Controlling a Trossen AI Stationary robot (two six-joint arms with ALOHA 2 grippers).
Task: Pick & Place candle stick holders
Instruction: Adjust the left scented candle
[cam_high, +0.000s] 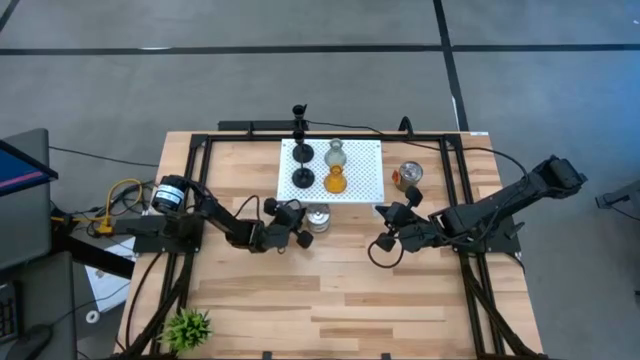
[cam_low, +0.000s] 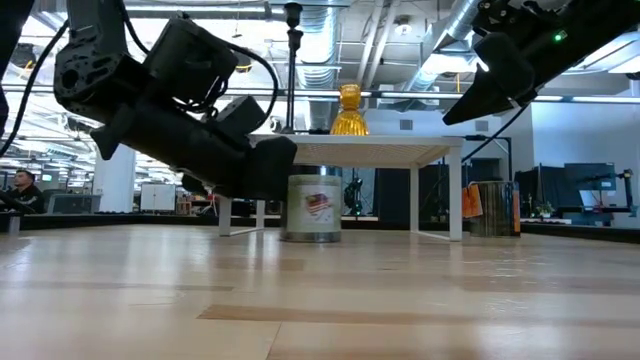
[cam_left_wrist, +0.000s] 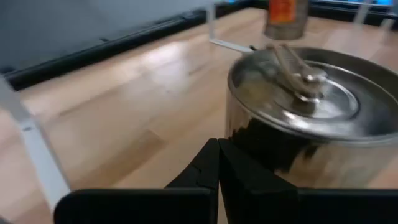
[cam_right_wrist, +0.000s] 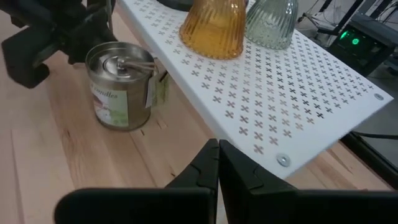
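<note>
Two black candle stick holders (cam_high: 303, 152) (cam_high: 303, 179) stand on their disc bases on a white perforated platform (cam_high: 360, 165). The pale-green glass holder (cam_high: 335, 153) and the amber glass holder (cam_high: 336, 180) stand beside them. Both glasses also show in the right wrist view, amber (cam_right_wrist: 214, 28) and green (cam_right_wrist: 270, 22). A silver tin candle (cam_high: 318, 216) stands on the table in front of the platform. My left gripper (cam_left_wrist: 217, 148) is shut, close beside the tin (cam_left_wrist: 298, 118). My right gripper (cam_right_wrist: 217, 148) is shut and empty near the platform's near right corner (cam_high: 388, 214). My left gripper's shut fingertips stand level at the side wall (cam_left_wrist: 249, 134) of the tin, coming from the table's left. I cannot tell whether they touch it. The tin stands upright on the table.
An orange-labelled can (cam_high: 409, 175) stands on the table right of the platform. A small green plant (cam_high: 186, 327) sits at the near left corner. A black frame rail (cam_high: 300, 135) runs behind the platform. Bare wood lies toward the table's near edge (cam_high: 330, 310).
</note>
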